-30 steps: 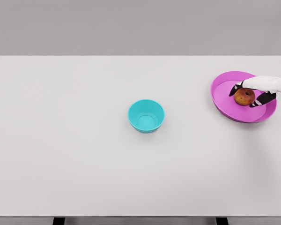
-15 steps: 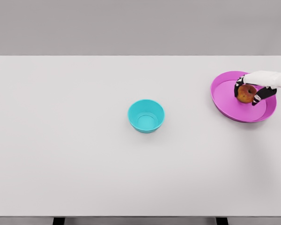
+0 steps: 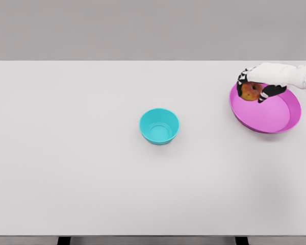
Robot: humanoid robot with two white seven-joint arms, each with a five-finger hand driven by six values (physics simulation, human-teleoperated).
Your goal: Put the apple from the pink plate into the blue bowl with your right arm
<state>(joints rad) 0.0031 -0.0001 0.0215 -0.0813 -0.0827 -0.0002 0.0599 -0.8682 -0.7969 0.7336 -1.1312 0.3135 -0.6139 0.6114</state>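
Gripping the apple (image 3: 251, 91), robot hand (image 3: 257, 84) (fingers curled).

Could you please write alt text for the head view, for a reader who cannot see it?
The robot's right hand grips an apple above the left rim of a pink plate at the far right of a white table. An empty blue bowl sits near the table's middle.

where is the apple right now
In the head view the apple is at the far right, held in the right robot hand over the upper left rim of the pink plate, well right of the blue bowl.
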